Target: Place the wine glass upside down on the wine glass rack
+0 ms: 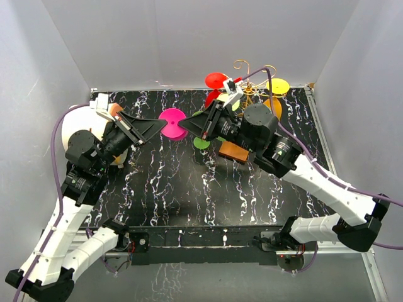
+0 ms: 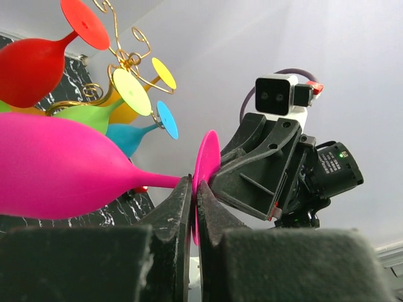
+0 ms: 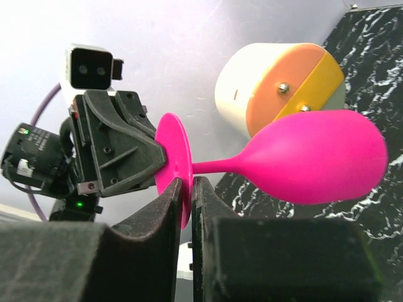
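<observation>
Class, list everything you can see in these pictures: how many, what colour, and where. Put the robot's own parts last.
pink wine glass: one, pink, upside down above the middle of the table, held by its foot.
wine glass rack: one, gold wire on an orange-brown base, far right of the table.
racked wine glasses: at least four, red, green, orange-yellow and blue, on the rack.
round container: one, cream with an orange and yellow end, far left corner.
table: one, black with white veins, under everything.
left gripper: one, black, shut on the pink glass's foot.
right gripper: one, black, closing on the same foot from the opposite side.
</observation>
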